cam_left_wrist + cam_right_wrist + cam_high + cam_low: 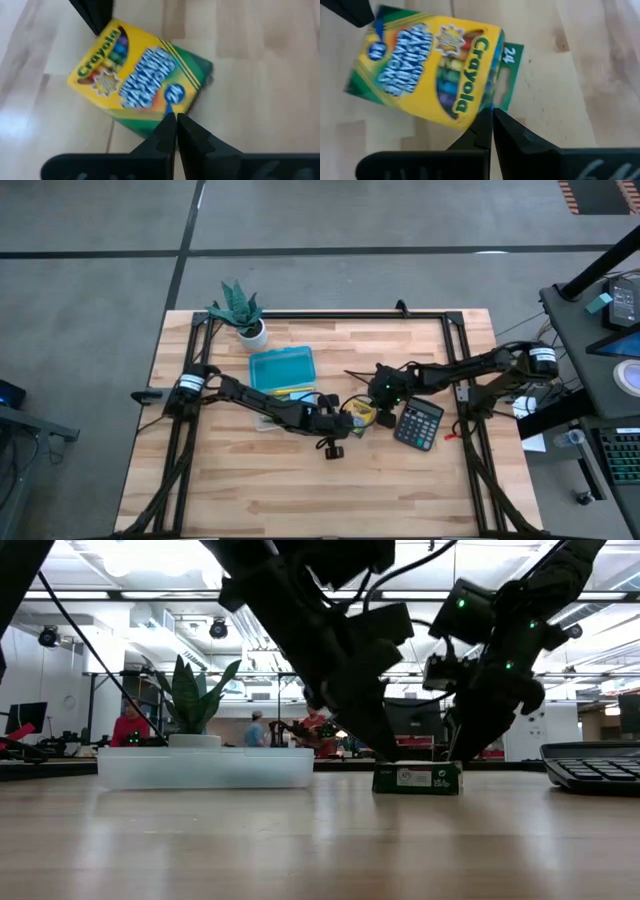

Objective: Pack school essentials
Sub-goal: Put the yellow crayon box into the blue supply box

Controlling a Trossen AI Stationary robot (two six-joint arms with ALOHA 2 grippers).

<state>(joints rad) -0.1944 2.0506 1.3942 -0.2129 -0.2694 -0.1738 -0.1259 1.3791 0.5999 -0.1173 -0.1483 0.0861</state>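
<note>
Teal tray [281, 367] sits left of centre toward the desk's far edge. Crayon box [361, 414] lies flat mid-desk, pinned between left gripper [338, 422] and right gripper [385, 394], both with fingers pressed together, holding nothing. Risk: closed tips just shove the box, it spins or slides toward the calculator [419, 423]

Both arms reached in toward the middle of the bench, left gripper [176, 118] and right gripper [492, 114] nearly meeting tip to tip, each with fingers pinched together.
</note>
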